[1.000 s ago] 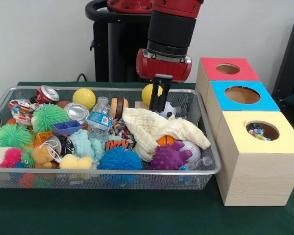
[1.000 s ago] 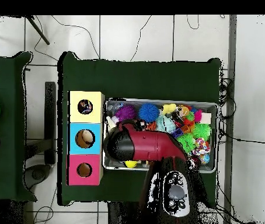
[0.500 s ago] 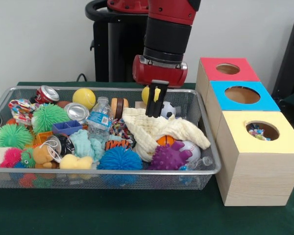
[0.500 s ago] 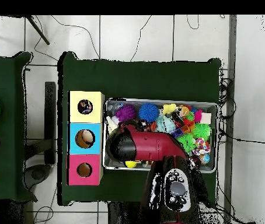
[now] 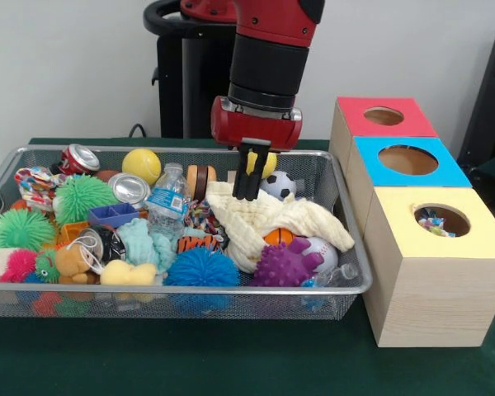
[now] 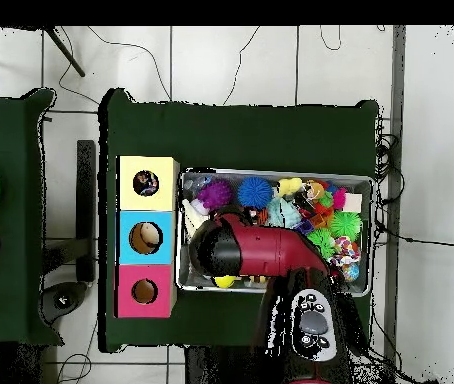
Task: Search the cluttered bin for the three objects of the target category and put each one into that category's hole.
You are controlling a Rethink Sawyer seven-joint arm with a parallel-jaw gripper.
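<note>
My gripper hangs over the back right part of the wire bin, its two black fingers pressed together with nothing between them. The tips hover just above the far edge of a cream cloth. Right behind the fingers sit a yellow ball and a small soccer ball. An orange mini basketball, a baseball and a purple spiky ball lie by the cloth. In the overhead view the red arm hides the gripper.
Three wooden boxes with holes stand right of the bin: red, blue, yellow, the yellow one holding colourful bits. The bin also holds another yellow ball, cans, a water bottle and spiky balls.
In the front view the gripper has slid left along the bin's back, from beside the soccer ball to the cloth's far edge. Nothing in the bin has moved.
</note>
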